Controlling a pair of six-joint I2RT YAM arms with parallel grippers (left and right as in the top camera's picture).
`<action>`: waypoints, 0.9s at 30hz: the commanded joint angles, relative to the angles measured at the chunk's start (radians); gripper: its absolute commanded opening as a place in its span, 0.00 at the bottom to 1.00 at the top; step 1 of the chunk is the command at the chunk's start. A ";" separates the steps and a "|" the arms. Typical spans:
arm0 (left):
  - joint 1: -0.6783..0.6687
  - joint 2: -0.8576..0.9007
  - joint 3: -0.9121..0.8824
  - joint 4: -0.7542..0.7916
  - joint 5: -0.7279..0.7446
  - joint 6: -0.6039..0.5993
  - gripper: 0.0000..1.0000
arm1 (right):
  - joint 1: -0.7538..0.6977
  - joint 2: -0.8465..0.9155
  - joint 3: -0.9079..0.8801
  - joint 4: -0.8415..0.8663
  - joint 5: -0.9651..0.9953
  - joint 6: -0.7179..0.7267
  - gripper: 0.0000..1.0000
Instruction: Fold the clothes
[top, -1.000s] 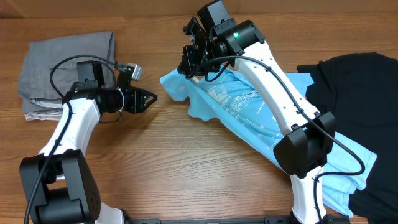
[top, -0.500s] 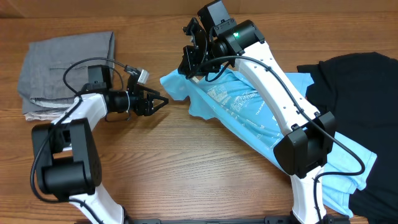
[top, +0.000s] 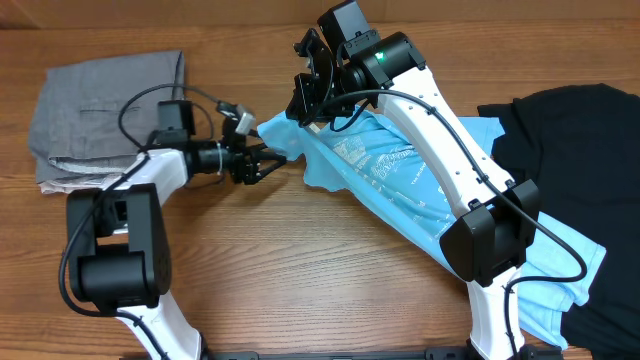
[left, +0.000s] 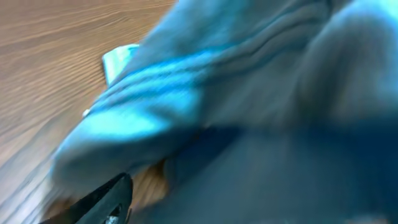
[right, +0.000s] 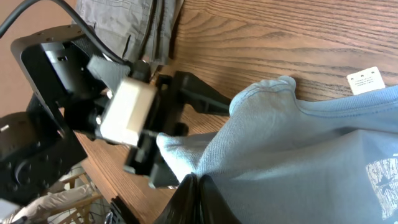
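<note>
So the light blue T-shirt (top: 365, 175) is thin cotton, super light and floppy. My guess is it'll sag and bunch wherever it isn't held, and it shouldn't slide much on the wood table (top: 300, 280). Best grab spots imo are the hems and sleeve edges, where the stitching gives a thicker bit to bite.

It sprawls from the middle of the table out toward 4 o'clock. It's rumpled, with the white lettering (top: 385, 160) face up, and its far end touches the plain black garment (top: 570, 130) at 3 o'clock.

The right gripper (top: 312, 108) is pinched tight on a fold of the shirt up near 12 o'clock. The left gripper (top: 268, 162) points in from the 9 o'clock side with its fingers spread. The sleeve (top: 278, 135) hem sits between them, not clamped as far as I can tell. The folded grey trousers (top: 100, 100) are over at 10 o'clock.
</note>
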 joint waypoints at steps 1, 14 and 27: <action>-0.031 0.014 0.008 0.028 -0.035 -0.017 0.66 | 0.002 -0.008 0.028 0.010 -0.018 -0.002 0.06; 0.007 0.014 0.008 -0.042 -0.043 -0.112 0.15 | 0.000 -0.008 0.028 0.006 -0.017 -0.002 0.06; 0.020 0.007 0.008 -0.095 -0.011 -0.155 0.04 | 0.000 -0.008 0.028 0.032 0.014 -0.003 0.57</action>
